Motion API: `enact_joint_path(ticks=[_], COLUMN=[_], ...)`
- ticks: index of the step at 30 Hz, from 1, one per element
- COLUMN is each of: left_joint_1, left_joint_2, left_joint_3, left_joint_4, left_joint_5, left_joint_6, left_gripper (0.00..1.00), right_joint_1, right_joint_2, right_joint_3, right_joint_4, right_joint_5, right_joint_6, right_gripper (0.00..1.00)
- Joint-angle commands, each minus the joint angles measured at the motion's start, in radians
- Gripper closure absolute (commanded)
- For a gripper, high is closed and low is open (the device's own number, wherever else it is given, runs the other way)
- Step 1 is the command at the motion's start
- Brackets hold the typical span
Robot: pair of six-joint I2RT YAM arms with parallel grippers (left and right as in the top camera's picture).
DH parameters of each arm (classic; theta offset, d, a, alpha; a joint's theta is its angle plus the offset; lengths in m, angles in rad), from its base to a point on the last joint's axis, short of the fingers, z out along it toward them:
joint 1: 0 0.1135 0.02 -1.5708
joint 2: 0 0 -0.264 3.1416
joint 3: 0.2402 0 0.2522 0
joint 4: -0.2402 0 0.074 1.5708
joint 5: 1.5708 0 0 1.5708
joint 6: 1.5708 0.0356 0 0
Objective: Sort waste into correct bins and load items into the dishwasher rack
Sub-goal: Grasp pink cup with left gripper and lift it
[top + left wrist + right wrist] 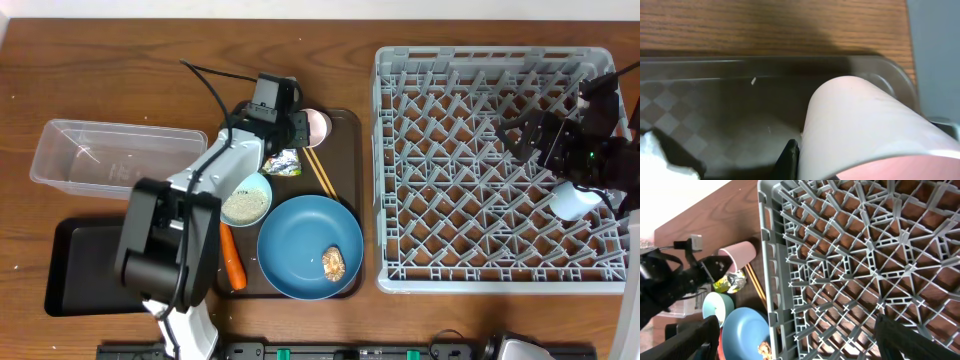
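My left gripper (296, 127) is shut on the wall of the pale pink cup (317, 124) at the back of the brown serving tray; one finger (789, 159) presses on the cup's outside (865, 125). The green-yellow wrapper lies beside it. The green-yellow wrapper (283, 162), chopsticks (322, 172), rice-filled pale blue bowl (246, 200), carrot (232, 256) and dark blue plate (300, 240) with a food lump (333, 262) lie on the tray. My right gripper (528, 135) is open and empty above the grey rack (400, 170). A pale blue cup (575, 200) lies in the rack.
The clear tub (100, 155) and the black tray (75, 265) stand at the left. The brown serving tray (350, 140) sits between them and the rack. In the right wrist view the rack (850, 255) fills most of the frame.
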Motion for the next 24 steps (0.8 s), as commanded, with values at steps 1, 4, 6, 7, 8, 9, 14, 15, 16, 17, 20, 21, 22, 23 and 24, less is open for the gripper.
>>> enact_joint_path(ticks=[1,4,6,7,8,9,14,15,16,17,20,21,22,23,24], left_joint_1=[0.001,0.001,0.001,0.003,0.009,0.017,0.094,0.109,0.121,0.134,0.143,0.143,0.14,0.138,0.135], left_joint_2=[-0.142,-0.245,-0.315,-0.351,-0.385,-0.411,-0.494,-0.497,-0.497,-0.496,-0.495,-0.495,-0.497,-0.497,-0.497], left_joint_3=[0.058,0.092,0.109,0.117,0.124,0.127,0.129,0.129,0.129,0.129,0.129,0.129,0.129,0.129,0.129], left_joint_4=[-0.042,-0.132,-0.188,-0.216,-0.238,-0.249,-0.242,-0.237,-0.229,-0.217,-0.16,-0.138,-0.129,-0.113,-0.103], left_joint_5=[0.015,0.041,0.137,0.202,0.281,0.366,0.879,0.969,1.057,1.152,1.353,1.391,1.39,1.39,1.39], left_joint_6=[0.003,0.013,0.049,0.056,0.055,0.055,0.06,0.064,0.067,0.066,0.065,0.052,0.023,-0.003,-0.02], left_gripper=[0.94,0.94,0.94,0.94,0.94,0.94,0.94,0.94,0.94,0.94,0.94,0.94,0.94,0.94,0.94], right_joint_1=[0.01,0.01,0.01,0.01,0.01,0.01,0.01,0.01,0.011,0.016,0.055,0.077,0.098,0.126,0.152], right_joint_2=[0.001,0.001,0.001,0.001,0.001,0.001,0.001,0.001,0.001,0.001,0.001,0.001,0.001,0.001,0.001], right_joint_3=[-0.003,-0.003,-0.003,-0.003,-0.003,-0.003,-0.003,-0.003,-0.003,-0.003,-0.003,-0.003,-0.003,-0.003,-0.003], right_joint_4=[-0.001,0.002,0.006,0.009,0.011,0.013,0.024,0.033,0.048,0.064,0.13,0.155,0.175,0.197,0.217], right_joint_5=[0.045,0.046,0.038,0.025,0.003,-0.032,-0.429,-0.537,-0.67,-0.777,-1.012,-1.034,-1.033,-1.024,-1.02], right_joint_6=[-0.008,-0.053,-0.079,-0.102,-0.132,-0.172,-0.391,-0.423,-0.46,-0.491,-0.566,-0.57,-0.57,-0.57,-0.571], right_gripper=[0.07,0.08,0.07,0.07,0.07,0.07,0.09,0.1,0.11,0.12,0.15,0.16,0.16,0.16,0.17])
